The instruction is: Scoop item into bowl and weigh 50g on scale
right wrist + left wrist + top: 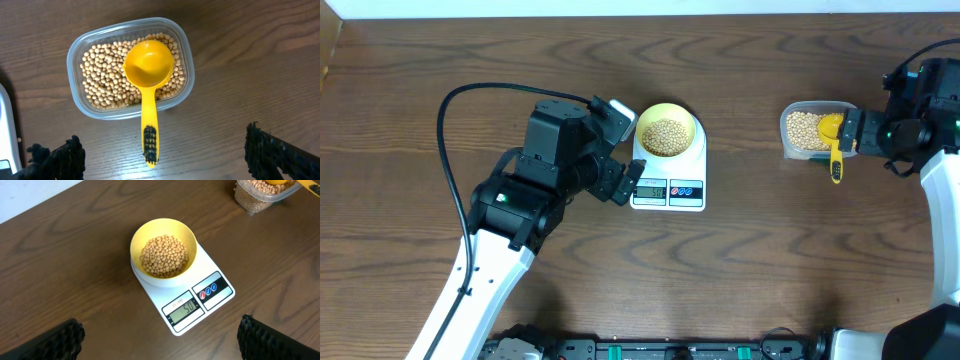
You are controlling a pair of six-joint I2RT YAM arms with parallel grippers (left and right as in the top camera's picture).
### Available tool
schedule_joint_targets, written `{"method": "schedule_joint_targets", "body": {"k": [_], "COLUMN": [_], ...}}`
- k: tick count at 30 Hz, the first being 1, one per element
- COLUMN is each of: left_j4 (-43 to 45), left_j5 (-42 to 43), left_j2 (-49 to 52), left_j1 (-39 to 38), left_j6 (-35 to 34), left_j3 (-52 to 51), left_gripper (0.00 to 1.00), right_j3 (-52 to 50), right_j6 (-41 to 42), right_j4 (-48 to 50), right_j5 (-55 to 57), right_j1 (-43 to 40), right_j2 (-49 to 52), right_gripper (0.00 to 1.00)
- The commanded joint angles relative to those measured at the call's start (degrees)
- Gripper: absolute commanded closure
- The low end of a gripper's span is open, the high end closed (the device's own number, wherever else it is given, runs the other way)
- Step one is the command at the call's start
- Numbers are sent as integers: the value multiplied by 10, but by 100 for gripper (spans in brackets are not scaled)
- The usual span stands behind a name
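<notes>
I am looking along the left wrist view first. The left gripper (161, 332) is hanging just short of the scale, its two black fingers (60, 340) standing wide apart and gripping nothing. Just past them, the white rounded-rectangular digital kitchen scale (207, 270) is sitting on the dark brown wooden table (65, 260). Its small grey display (183, 309) is facing me and reading 50, with three round buttons (208, 291) beside it. Behind the display, the small round pale yellow bowl (136, 242) is resting upright on the platform. A heap of small round tan-beige beans (164, 255) is lying in it.

Over on the right wrist view, the right gripper (162, 147) is hovering above the table, well apart from the scale. Its fingers are spread wide and holding nothing. The end of the bright yellow long-handled plastic scoop (148, 62) is lying between them, touching neither. Beyond, the scoop's empty cup is lying face up on more beans inside the clear rounded-square plastic tub (74, 90), and its handle is sticking out over the tub's near rim.
</notes>
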Motion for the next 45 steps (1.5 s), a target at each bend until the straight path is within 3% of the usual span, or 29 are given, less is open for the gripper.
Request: {"method": "schedule_joint_targets", "body": {"k": [1, 13, 20, 30, 36, 45], "left_j4": [0, -28, -22, 52, 111, 224], "left_j5": [8, 9, 9, 9, 6, -15], "left_j2": [-2, -48, -126, -266, -360, -493], "left_j1": [3, 2, 3, 3, 3, 3], "left_j6": [3, 3, 3, -2, -61, -73], "left_j3": [-4, -14, -94, -255, -349, -479], "left_gripper": [0, 0, 0, 0, 0, 0], "right_j3": [9, 9, 9, 9, 9, 9], "right_j6": [-9, -9, -9, -9, -9, -9], "right_j4": [1, 1, 1, 1, 1, 1], "right_j5": [-5, -5, -5, -5, -5, -5], "right_j1": [-2, -2, -2, -2, -2, -2], "right_j2": [-3, -3, -2, -2, -2, -3], "right_gripper": [1, 1, 1, 1, 1, 1]}}
